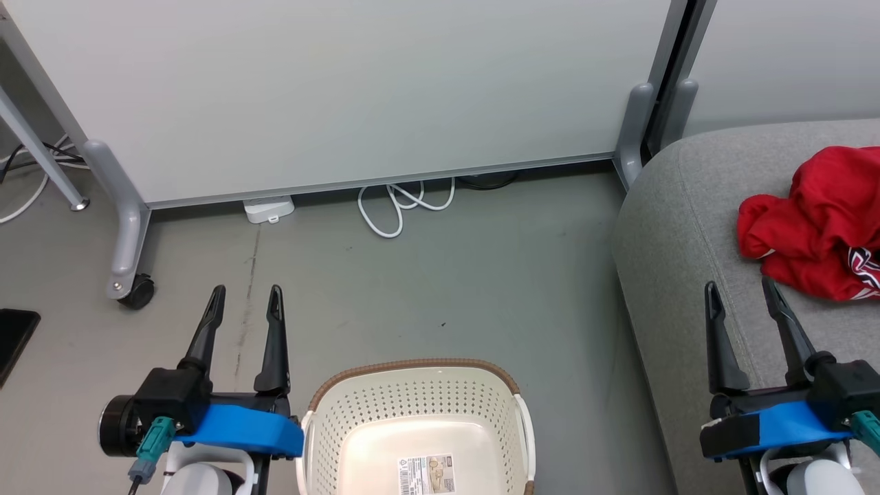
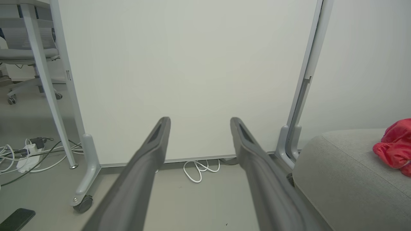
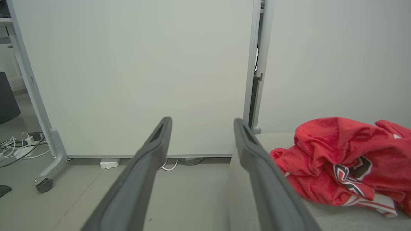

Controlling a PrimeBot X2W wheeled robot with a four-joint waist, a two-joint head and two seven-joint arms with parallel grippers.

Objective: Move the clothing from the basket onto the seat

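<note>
The red clothing (image 1: 818,220) lies crumpled on the grey seat (image 1: 687,227) at the right, its printed patch (image 3: 351,175) facing up. The cream basket (image 1: 419,430) with its brown rim stands on the floor at the bottom centre, showing a bare base with a paper label (image 1: 426,474). My left gripper (image 1: 245,299) hovers open to the left of the basket, nothing between its fingers. Over the seat's left part my right gripper (image 1: 739,290) stands open, just short of the clothing (image 3: 343,160). The seat (image 2: 340,173) and clothing (image 2: 393,147) also appear at the right of the left wrist view.
A white partition panel (image 1: 330,89) on grey wheeled feet (image 1: 127,234) closes off the back. White cables (image 1: 402,206) and a small white box (image 1: 268,208) lie at its base. A dark flat object (image 1: 14,337) rests on the floor at far left.
</note>
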